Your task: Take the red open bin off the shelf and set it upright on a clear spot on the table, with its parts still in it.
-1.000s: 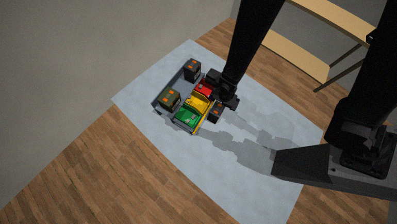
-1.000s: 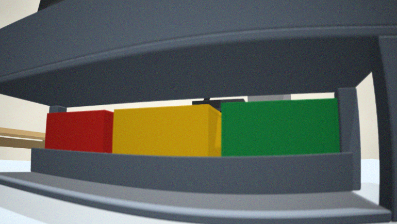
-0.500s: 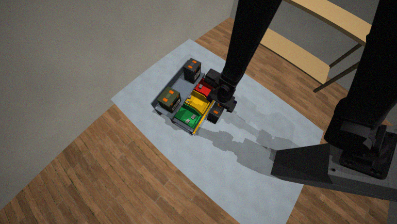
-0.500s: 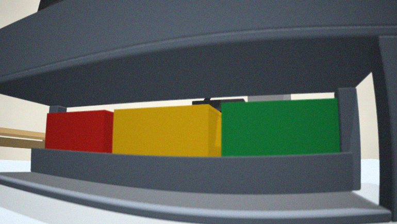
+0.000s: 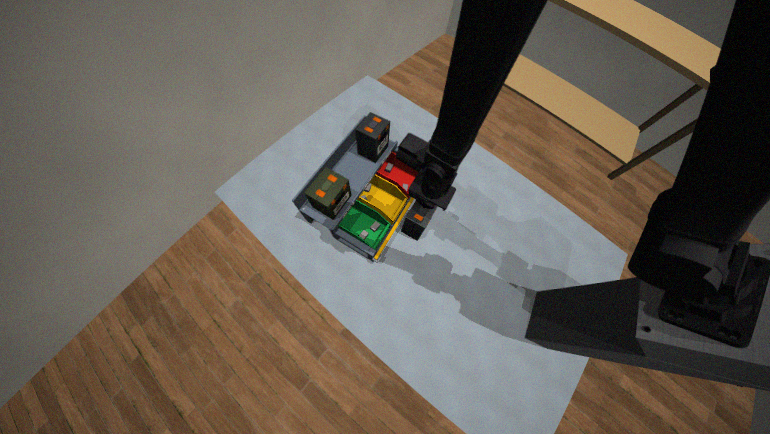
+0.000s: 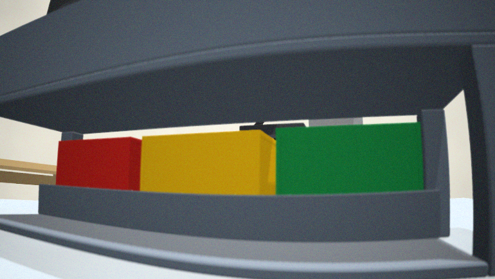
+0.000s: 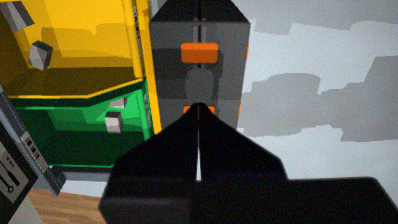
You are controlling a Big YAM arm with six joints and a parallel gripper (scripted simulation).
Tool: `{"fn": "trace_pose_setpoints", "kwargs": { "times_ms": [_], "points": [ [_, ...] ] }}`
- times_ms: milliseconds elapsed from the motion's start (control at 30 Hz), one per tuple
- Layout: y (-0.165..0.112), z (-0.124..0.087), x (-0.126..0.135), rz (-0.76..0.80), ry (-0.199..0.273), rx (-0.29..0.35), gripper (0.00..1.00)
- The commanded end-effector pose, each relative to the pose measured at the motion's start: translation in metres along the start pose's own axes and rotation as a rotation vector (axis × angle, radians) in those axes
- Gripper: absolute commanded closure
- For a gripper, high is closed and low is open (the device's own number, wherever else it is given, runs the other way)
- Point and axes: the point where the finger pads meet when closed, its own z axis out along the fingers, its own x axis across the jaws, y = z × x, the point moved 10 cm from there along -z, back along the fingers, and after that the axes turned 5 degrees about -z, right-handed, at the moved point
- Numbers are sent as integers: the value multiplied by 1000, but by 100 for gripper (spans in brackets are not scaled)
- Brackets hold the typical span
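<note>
The red open bin (image 5: 396, 173) sits on the grey shelf (image 5: 350, 183) at the far end of a row, with small grey parts in it. In the exterior view it is the leftmost bin (image 6: 98, 162), behind the shelf's front lip. My gripper (image 5: 431, 187) hangs low, right beside the red bin's outer edge, and hides part of it. In the wrist view the fingers (image 7: 199, 107) are pressed together with nothing between them. They point over a dark box with orange marks (image 7: 200, 65). The red bin is out of the wrist view.
A yellow bin (image 5: 383, 198) and a green bin (image 5: 365, 223) stand next to the red one. Two dark boxes (image 5: 372, 134) (image 5: 327, 191) sit on the shelf's back part. Another dark box (image 5: 417, 221) stands on the grey mat by the shelf. The robot base (image 5: 647, 318) is at the right.
</note>
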Motion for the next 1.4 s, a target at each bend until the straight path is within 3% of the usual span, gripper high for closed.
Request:
{"fn": "trace_pose_setpoints", "kwargs": {
  "times_ms": [0, 733, 900, 1000, 1033, 1100, 1367],
  "points": [
    [-3, 6, 0, 5, -3, 13, 100],
    [-3, 6, -1, 6, -6, 12, 100],
    [3, -27, -1, -2, 8, -7, 100],
    [3, -33, -1, 0, 9, -7, 100],
    [-1, -32, 0, -5, 10, 3, 0],
    [-4, -20, -2, -6, -6, 15, 0],
    [-1, -21, -6, 2, -11, 7, 0]
  ]
}}
